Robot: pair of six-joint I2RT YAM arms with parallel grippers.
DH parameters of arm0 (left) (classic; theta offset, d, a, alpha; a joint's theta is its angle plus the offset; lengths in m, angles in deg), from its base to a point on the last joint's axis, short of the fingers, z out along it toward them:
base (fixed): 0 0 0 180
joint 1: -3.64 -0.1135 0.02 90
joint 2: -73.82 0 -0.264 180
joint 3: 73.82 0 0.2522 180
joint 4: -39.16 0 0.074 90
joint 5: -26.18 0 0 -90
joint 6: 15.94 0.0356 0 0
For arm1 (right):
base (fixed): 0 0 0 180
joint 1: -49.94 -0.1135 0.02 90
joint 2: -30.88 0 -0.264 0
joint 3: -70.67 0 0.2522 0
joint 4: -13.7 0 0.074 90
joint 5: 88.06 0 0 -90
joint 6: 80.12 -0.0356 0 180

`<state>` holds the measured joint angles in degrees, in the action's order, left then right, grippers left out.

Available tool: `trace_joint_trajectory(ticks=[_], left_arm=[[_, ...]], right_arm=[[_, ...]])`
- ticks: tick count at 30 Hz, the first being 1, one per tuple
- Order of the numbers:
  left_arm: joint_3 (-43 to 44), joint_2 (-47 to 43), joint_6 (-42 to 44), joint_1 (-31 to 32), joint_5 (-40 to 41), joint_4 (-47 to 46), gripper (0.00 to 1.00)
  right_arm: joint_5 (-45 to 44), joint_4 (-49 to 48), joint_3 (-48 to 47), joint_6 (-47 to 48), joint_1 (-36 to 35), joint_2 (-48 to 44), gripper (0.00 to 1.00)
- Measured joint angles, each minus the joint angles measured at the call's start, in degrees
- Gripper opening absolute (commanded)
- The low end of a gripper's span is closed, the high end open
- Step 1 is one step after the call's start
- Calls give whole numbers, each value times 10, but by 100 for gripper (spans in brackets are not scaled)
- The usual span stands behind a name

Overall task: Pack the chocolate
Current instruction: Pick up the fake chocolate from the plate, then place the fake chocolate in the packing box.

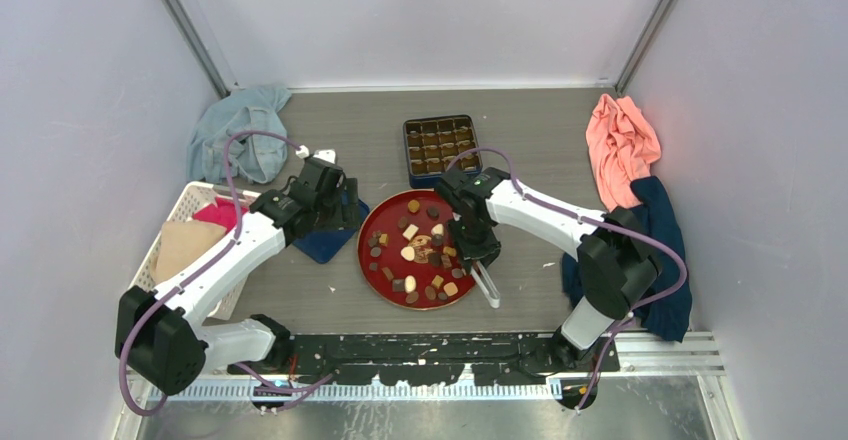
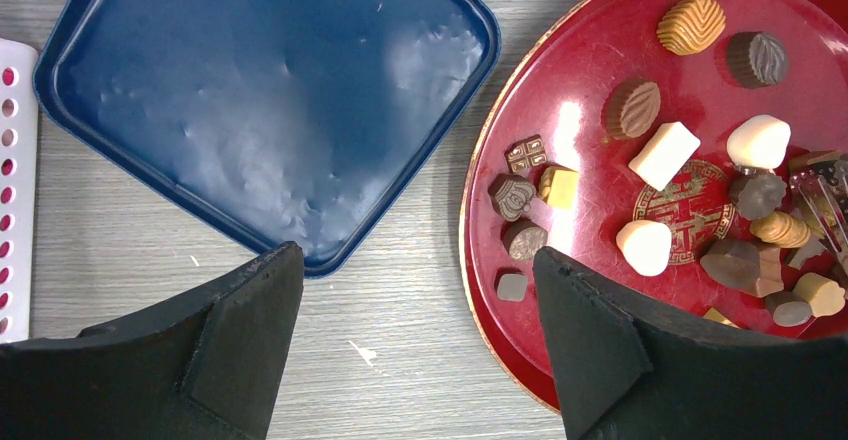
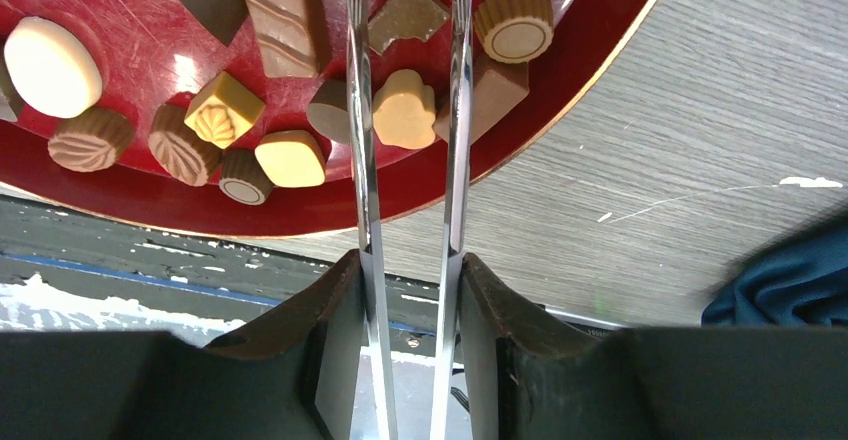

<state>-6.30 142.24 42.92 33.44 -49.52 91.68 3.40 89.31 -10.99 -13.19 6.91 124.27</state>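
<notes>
The right gripper (image 3: 410,270), clamping tongs (image 3: 363,160), is picking chocolate (image 3: 404,110), probably needing a tighter squeeze next; the left gripper (image 2: 415,260) is gaping.

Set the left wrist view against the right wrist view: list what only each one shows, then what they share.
Only left wrist: the blue tray, the white basket at the frame's edge, the gold emblem, and the open left tool.
Only right wrist: the right tool clamped on the metal tongs, a dark blue cloth, the black rail.
Both: the red plate, the chocolate, the grey table, and part of the tongs.
</notes>
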Motion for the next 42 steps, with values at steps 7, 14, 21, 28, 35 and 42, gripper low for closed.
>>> trace_joint_trajectory(ticks=[7,14,21,28,35,42], left_arm=[[0,0,0,0,0,0,85],[-5,0,-3,-13,-10,-7,85],[-5,11,3,-23,-20,-8,85],[-5,11,6,-23,-30,-8,86],[-5,11,8,-23,-30,-8,86],[-5,11,13,-23,-29,-7,86]], right_arm=[[7,-5,-2,2,0,1,26],[-3,0,-40,2,2,0,23],[-16,5,-111,10,31,-7,23],[-11,-11,-245,39,103,44,23],[-7,-28,-379,64,140,185,23],[-7,-33,-468,70,152,289,23]])
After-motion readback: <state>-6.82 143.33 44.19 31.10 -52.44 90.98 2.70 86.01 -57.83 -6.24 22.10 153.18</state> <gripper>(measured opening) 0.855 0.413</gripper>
